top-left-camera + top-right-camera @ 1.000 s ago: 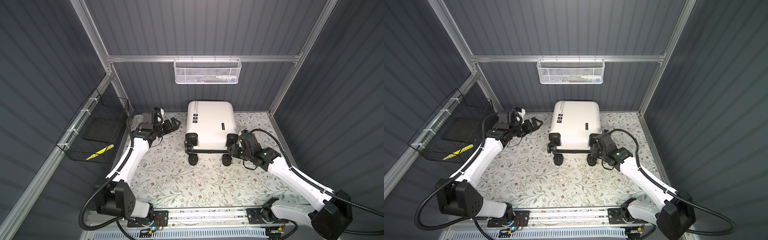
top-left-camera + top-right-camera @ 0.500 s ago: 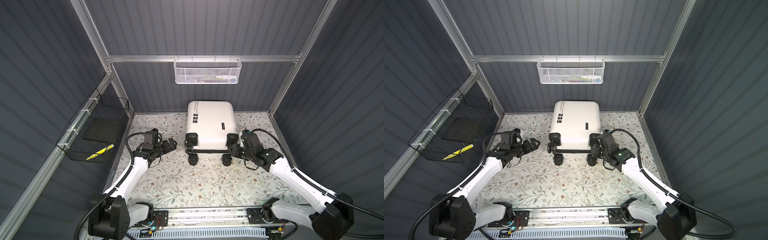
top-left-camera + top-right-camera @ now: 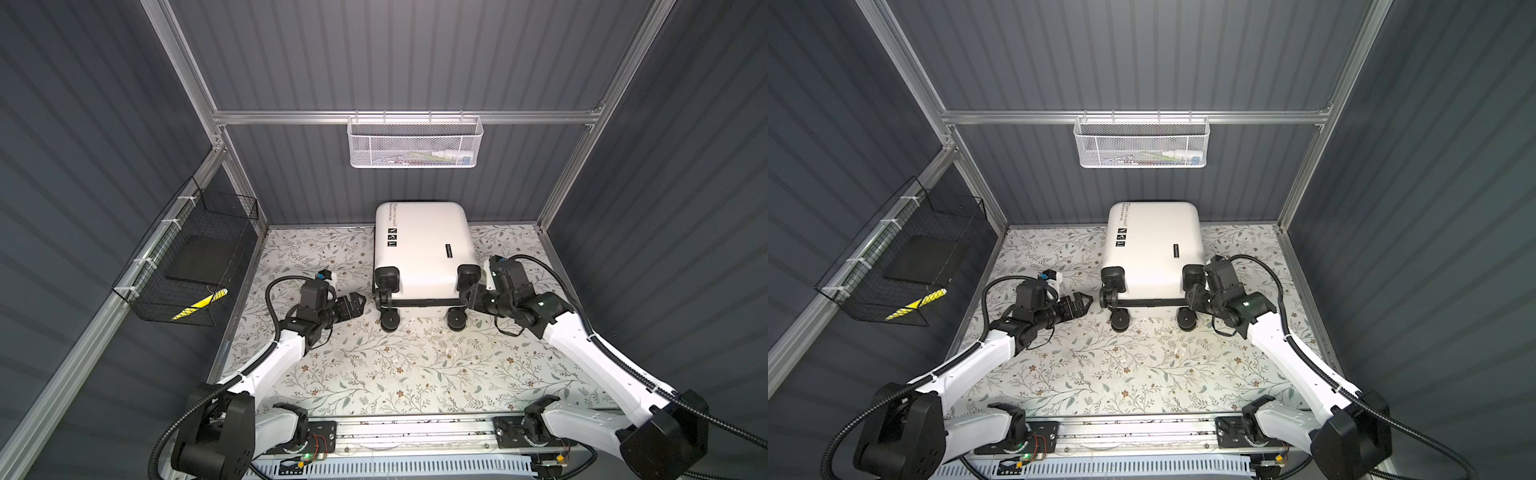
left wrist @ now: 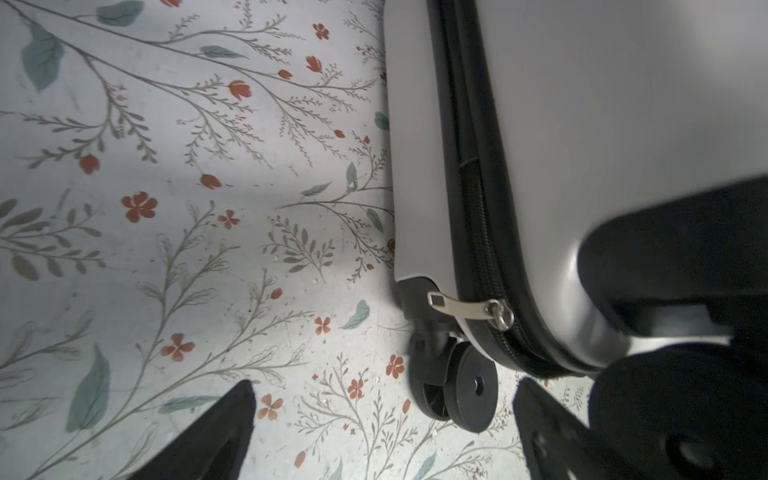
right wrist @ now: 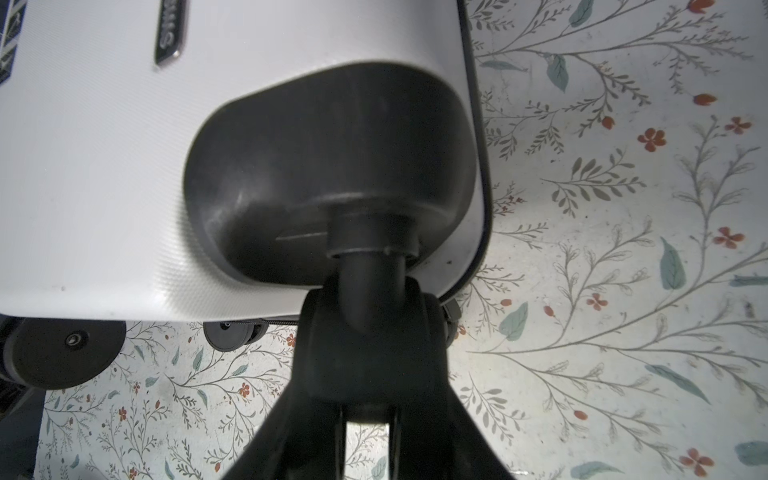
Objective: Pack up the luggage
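One luggage (image 4: 582, 124) zipper pull (image 4: 467, 309), left wrist only

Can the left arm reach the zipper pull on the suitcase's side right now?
Probably yes: the open left gripper sits just beside the luggage corner, with the zipper pull facing it and nothing between.

In both top views we are looking steeply down from high above the front, facing the back wall (image 3: 395, 62) and taking in the whole floral tabletop (image 3: 395, 374). From the left wrist we are viewing the luggage (image 4: 602, 104) closely along its zipper side; from the right wrist, closer still, its wheel housing (image 5: 332, 166). All four are sharing the luggage.
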Controlling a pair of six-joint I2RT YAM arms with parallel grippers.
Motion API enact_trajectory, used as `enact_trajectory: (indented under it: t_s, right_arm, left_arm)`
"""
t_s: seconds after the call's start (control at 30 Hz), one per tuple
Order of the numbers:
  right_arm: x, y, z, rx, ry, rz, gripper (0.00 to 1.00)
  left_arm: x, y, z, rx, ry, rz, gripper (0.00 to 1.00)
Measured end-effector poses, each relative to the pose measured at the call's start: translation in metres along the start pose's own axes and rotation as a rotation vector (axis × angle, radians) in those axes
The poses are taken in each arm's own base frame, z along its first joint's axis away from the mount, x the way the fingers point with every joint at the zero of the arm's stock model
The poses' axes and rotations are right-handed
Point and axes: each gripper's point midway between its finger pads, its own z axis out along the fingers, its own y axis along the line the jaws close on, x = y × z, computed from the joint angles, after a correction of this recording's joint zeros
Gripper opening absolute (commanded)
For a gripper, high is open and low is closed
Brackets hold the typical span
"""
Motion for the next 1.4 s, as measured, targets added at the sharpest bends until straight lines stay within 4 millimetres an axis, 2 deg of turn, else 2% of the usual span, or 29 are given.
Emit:
enact_trajectory:
  t_s: [0.3,0.53,0.93,1.07,1.2,1.3,1.4]
  right_arm:
    - [0.002,0.001,-0.002,-0.03,-0.015,0.01,0.13]
    - [0.001,-0.001,-0.001,-0.055,0.001,0.038,0.12]
    - [-0.011,-0.029,0.004,-0.087,0.0,0.109,0.1]
    - [-0.018,-0.039,0.003,-0.085,-0.013,0.117,0.1]
    - [-0.02,-0.041,0.002,-0.093,-0.013,0.115,0.1]
    - [-0.019,-0.04,0.002,-0.105,-0.008,0.116,0.09]
    - [-0.019,-0.038,-0.001,-0.121,-0.008,0.121,0.09]
  left_arm:
    - [0.009,0.003,0.011,0.034,-0.059,0.1,0.91]
    - [0.027,0.01,0.026,0.053,-0.033,0.152,0.89]
    - [0.022,-0.006,0.029,0.126,-0.061,0.185,0.9]
    - [0.029,-0.015,0.032,0.149,-0.048,0.213,0.9]
    - [0.038,-0.023,0.035,0.17,-0.028,0.244,0.9]
    - [0.04,-0.028,0.037,0.185,-0.03,0.263,0.86]
    - [0.04,-0.032,0.039,0.199,-0.036,0.283,0.77]
